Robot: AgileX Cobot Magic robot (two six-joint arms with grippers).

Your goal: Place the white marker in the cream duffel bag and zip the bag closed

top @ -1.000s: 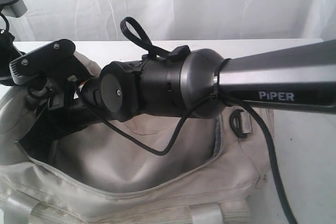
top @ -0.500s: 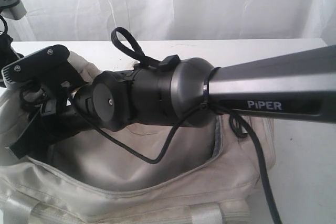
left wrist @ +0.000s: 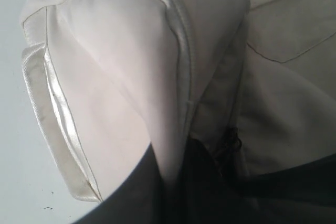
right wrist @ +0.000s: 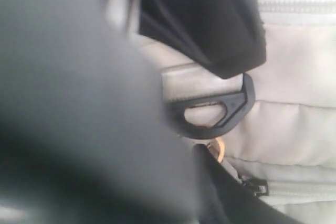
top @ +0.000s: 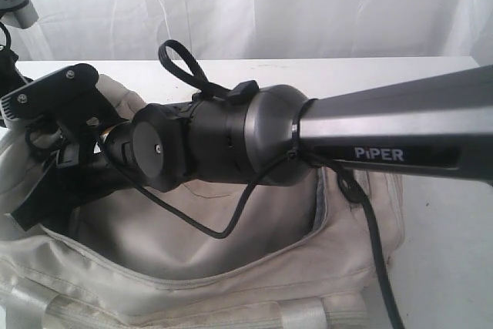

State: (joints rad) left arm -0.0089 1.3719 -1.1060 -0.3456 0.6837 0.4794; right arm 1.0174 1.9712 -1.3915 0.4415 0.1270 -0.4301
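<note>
Reaching across the open bag [top: 231,267] from the right, the right arm [top: 385,129] is noted with its wrist over the bag's left end. Right fingers [right wrist: 210,24] are blurred: their gap cannot be told, and nothing is seen held. Strap ring [right wrist: 210,111] and a zip pull [right wrist: 257,186] lie near them. The zip runs along the bag's length, so a rightward pull is judged due. Left fingers [left wrist: 152,198] appear nearly closed on a bag fold. Marker is not seen in any view.
</note>
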